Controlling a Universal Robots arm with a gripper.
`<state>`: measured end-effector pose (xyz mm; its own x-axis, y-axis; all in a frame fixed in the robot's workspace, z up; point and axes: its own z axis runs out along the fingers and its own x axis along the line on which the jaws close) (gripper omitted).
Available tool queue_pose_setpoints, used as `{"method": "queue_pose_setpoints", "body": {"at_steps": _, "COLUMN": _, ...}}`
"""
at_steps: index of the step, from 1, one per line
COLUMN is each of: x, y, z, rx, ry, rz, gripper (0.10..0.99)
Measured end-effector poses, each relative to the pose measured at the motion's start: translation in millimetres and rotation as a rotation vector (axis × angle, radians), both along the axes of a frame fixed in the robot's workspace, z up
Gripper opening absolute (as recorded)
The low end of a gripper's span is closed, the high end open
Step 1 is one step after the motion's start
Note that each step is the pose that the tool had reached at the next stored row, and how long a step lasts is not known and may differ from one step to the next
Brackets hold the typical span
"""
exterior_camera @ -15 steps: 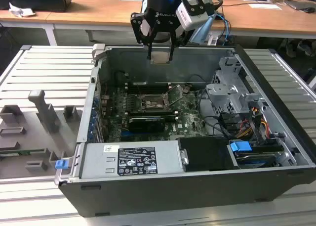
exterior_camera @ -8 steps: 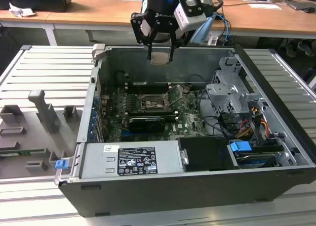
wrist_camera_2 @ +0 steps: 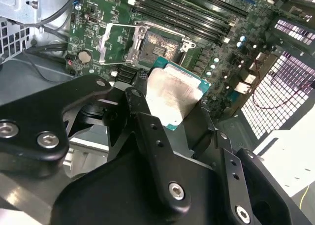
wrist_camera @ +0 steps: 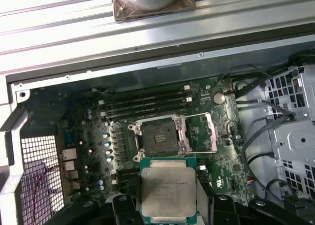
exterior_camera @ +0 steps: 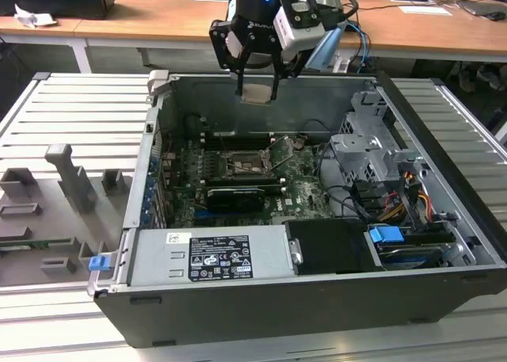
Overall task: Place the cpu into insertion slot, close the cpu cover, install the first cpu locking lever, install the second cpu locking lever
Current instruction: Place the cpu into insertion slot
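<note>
My gripper hangs above the open computer case, over its back wall, shut on the cpu. The cpu is a flat square chip with a dull silvery top, pinched at two opposite edges by the black fingers. In both wrist views it sits well above the motherboard, and the insertion slot lies bare below it. The cpu cover, a thin metal frame, is flipped open beside the slot. In the exterior view the slot lies in the middle of the board.
Memory slots run along both sides of the socket. A long black card lies in front of it. A silver power supply fills the case's front, and a drive cage with cables stands at the exterior view's right. Grey fixtures sit outside.
</note>
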<state>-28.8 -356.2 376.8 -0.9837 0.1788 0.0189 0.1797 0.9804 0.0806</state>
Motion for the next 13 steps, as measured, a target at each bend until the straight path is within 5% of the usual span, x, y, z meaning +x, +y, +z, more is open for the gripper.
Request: {"method": "queue_pose_setpoints", "body": {"at_steps": 13, "x": -2.8, "y": 0.0, "z": -0.5, "rx": 0.000, "ry": 0.0001, "rz": -0.060, "gripper": 0.537}}
